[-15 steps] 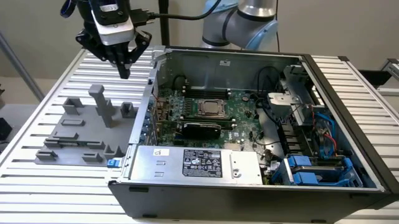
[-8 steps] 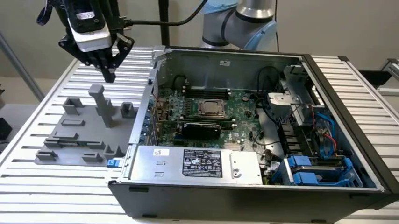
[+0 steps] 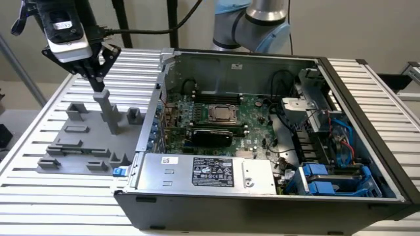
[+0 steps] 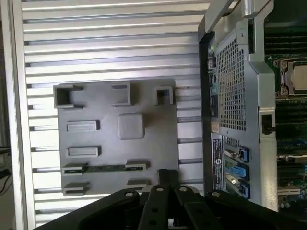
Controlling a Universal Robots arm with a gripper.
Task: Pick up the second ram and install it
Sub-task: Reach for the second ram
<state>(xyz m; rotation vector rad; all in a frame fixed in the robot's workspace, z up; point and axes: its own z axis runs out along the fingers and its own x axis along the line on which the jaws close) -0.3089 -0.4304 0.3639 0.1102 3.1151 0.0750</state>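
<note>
On the grey tray [image 4: 158,139], close to one of its edges, the second ram [image 4: 105,167] sits on its thin side, and a small grey clip [image 4: 74,168] carries each of its ends. It is a narrow green board, flat and straight, with a dull surface.

I judge it to be very light and stiff, but brittle. It can crack if it is bent, and its chips and contact edge should not be rubbed. I think the best place to hold it is the free middle part between the clips, with one pad on each flat face.

My gripper [image 3: 98,87] hangs above the tray, just over its tall square post [image 3: 108,113]. The black fingers are pressed together and carry nothing.

The tray looks like matte moulded plastic with blocky, square forms. It lies on a ribbed aluminium table [image 3: 39,196]. Right beside the tray stands the open computer case [image 3: 262,211], made of dark sheet metal with a perforated panel.
</note>
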